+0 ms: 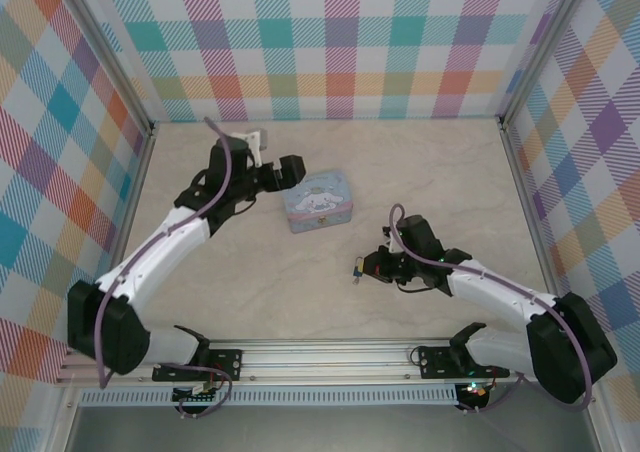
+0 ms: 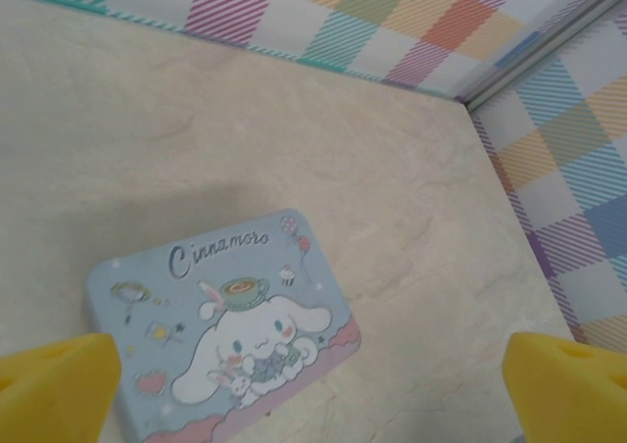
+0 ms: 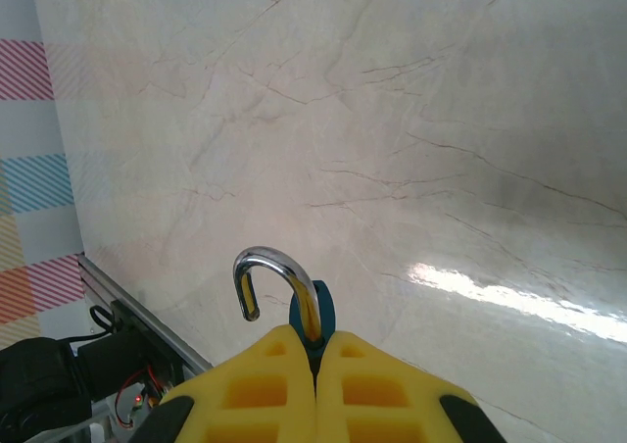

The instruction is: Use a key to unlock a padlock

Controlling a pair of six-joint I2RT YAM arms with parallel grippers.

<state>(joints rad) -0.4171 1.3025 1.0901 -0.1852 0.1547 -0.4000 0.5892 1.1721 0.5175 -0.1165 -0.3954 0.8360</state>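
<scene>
Padlock (image 3: 315,311): blue, silvery curved shackle

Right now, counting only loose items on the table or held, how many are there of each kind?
tin: 1
padlock: 1, pinched between the right fingers
key: 1, in the padlock
Total: 3

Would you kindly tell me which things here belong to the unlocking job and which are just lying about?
Job:
- padlock, clamped in the shut right gripper
- key, in the padlock

Lying about:
- tin, near the open left gripper
</scene>
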